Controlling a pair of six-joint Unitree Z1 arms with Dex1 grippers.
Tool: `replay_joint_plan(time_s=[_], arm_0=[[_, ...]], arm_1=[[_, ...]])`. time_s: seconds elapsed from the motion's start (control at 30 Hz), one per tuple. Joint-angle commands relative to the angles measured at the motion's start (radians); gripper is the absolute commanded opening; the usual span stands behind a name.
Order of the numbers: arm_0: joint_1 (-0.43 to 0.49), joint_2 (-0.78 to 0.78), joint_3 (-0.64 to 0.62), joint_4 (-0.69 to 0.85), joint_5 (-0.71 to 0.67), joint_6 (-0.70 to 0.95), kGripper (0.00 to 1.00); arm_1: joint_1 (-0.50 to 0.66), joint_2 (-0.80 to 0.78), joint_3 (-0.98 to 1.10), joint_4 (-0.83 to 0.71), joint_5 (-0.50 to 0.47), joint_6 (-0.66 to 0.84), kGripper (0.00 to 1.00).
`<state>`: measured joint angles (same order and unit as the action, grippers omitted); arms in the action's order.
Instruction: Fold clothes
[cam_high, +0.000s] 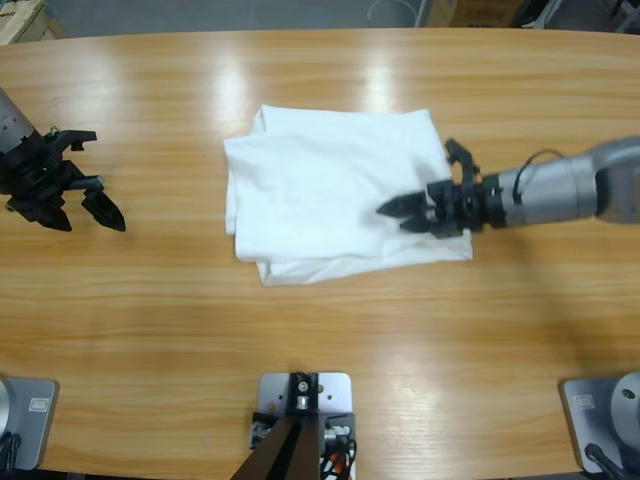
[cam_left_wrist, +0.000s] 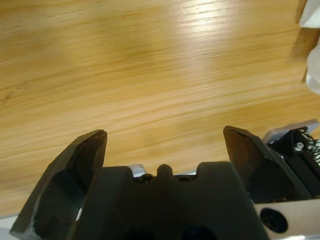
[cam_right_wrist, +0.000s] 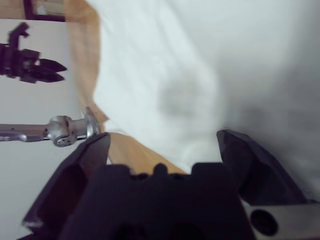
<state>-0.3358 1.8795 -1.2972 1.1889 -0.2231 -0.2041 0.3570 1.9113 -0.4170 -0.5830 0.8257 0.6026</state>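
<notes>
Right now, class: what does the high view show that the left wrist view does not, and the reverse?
Only the high view shows the whole folded T-shirt and the right gripper over it. Only the left wrist view shows the left gripper close up, open above bare wood. Both share the wooden table and the shirt, just an edge in the wrist view.

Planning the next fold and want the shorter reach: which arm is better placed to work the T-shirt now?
The right arm. Its gripper is open directly over the folded white T-shirt, which fills the right wrist view. The left gripper is open over bare table, well clear of the cloth.
</notes>
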Motion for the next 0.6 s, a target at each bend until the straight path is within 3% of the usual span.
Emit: replay_joint_plan(time_s=[0.03,0.2,0.47,0.6], arm_0=[[-0.008,0.059,0.015,-0.007,-0.016,0.000,0.913],[-0.012,0.054,0.016,-0.006,-0.016,0.000,0.913],[-0.023,0.049,0.016,-0.006,-0.013,-0.001,0.913],[-0.024,0.046,0.016,-0.005,-0.013,-0.001,0.913]], arm_1=[[-0.013,0.066,0.066,-0.073,0.019,0.023,0.860],[-0.013,-0.057,0.042,0.039,0.011,0.025,0.858],[0.017,-0.332,-0.316,0.671,-0.153,-0.109,0.858],[-0.006,-0.377,-0.466,0.850,-0.209,-0.174,0.858]])
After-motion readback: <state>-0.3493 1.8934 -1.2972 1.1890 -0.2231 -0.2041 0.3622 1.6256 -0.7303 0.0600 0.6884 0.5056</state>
